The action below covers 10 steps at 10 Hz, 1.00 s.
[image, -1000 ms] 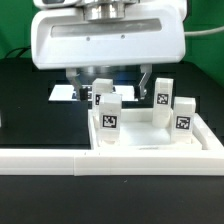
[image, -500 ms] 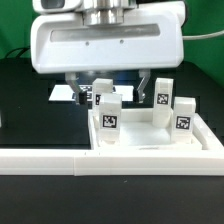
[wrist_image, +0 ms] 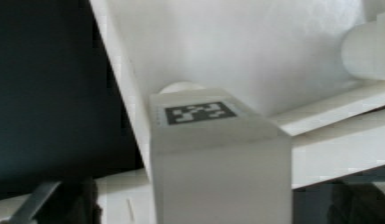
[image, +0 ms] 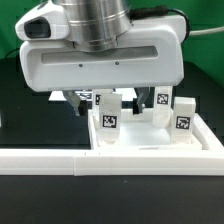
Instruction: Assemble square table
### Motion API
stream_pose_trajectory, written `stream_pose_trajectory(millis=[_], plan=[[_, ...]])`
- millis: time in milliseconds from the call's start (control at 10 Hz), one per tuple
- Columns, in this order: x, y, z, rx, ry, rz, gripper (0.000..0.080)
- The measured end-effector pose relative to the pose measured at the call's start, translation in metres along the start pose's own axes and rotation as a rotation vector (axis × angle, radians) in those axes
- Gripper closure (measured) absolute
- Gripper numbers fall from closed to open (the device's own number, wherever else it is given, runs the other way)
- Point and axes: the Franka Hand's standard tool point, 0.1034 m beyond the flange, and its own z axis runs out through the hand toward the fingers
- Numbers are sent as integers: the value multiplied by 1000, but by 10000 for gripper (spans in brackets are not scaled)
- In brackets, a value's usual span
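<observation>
The white square tabletop (image: pixel 150 141) lies flat with several white tagged legs standing on it: a front-left leg (image: pixel 108 118), a back-right leg (image: pixel 163 101) and a right leg (image: pixel 183 113). A back-left leg (image: pixel 101 98) is partly hidden behind the front-left leg. My gripper (image: pixel 103 98) hangs low over the front-left leg with a finger on each side. In the wrist view the tagged leg (wrist_image: pixel 215 150) fills the middle, standing at the edge of the slab (wrist_image: pixel 260 50). A dark finger (wrist_image: pixel 36 203) shows apart from it, so the gripper looks open.
A long white L-shaped rail (image: pixel 60 160) runs along the front and up the exterior view's right side of the tabletop. A strip of the marker board (image: pixel 60 97) shows behind the hand. The table is black, with a green backdrop behind.
My hand has come lower and nearer, now covering the top of the back-left leg that showed between the fingers before. The legs and tabletop have not moved.
</observation>
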Motion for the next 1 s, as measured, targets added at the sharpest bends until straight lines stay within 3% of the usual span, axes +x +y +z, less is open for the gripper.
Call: stream_pose_trajectory(millis=[300,600,1000], plan=[[2,-1,4,-4,26,-1,150],[2,0,4,-5,26,-1,513],[4,0,5,-5,39,41,511]])
